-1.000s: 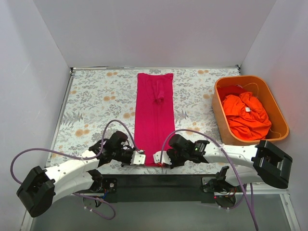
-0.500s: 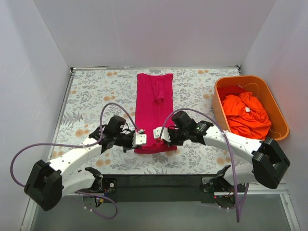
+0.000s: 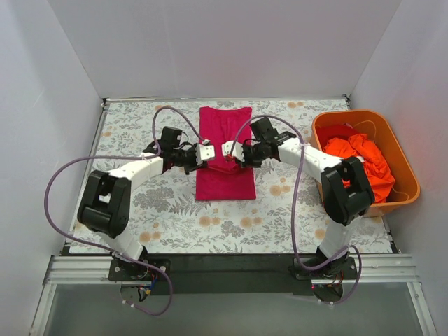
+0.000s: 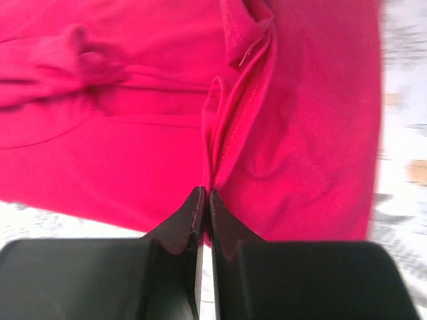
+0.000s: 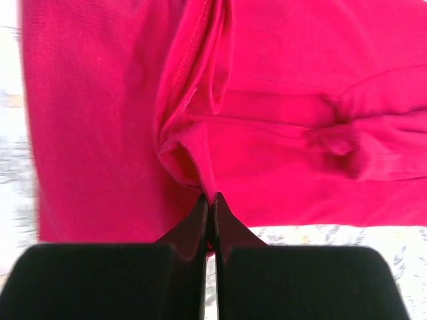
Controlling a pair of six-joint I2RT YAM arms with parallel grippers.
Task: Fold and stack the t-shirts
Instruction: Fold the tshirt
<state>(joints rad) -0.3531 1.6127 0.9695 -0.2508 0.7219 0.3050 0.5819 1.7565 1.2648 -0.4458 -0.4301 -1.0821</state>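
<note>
The magenta-pink t-shirt (image 3: pixel 225 168) lies as a narrow strip on the floral table, its near half doubled back over the far half. My left gripper (image 3: pixel 205 153) is shut on the shirt's hem at the left side, and the pinched cloth (image 4: pixel 227 133) shows in the left wrist view. My right gripper (image 3: pixel 229 149) is shut on the hem at the right side, with the pinched fold (image 5: pixel 193 140) in the right wrist view. Both grippers (image 4: pixel 205 200) (image 5: pixel 211 203) hold the hem over the shirt's middle. Orange-red t-shirts (image 3: pixel 360 164) lie crumpled in the tub.
The rigid orange tub (image 3: pixel 320 173) stands at the right edge of the table. The floral tablecloth (image 3: pixel 133 140) is bordered by white walls at the left, back and right. Purple cables loop over both arms.
Both grippers have carried the shirt's near hem from the table's front edge away toward the back, folding the lower half over the upper half. The shirt's visible strip is now shorter.
</note>
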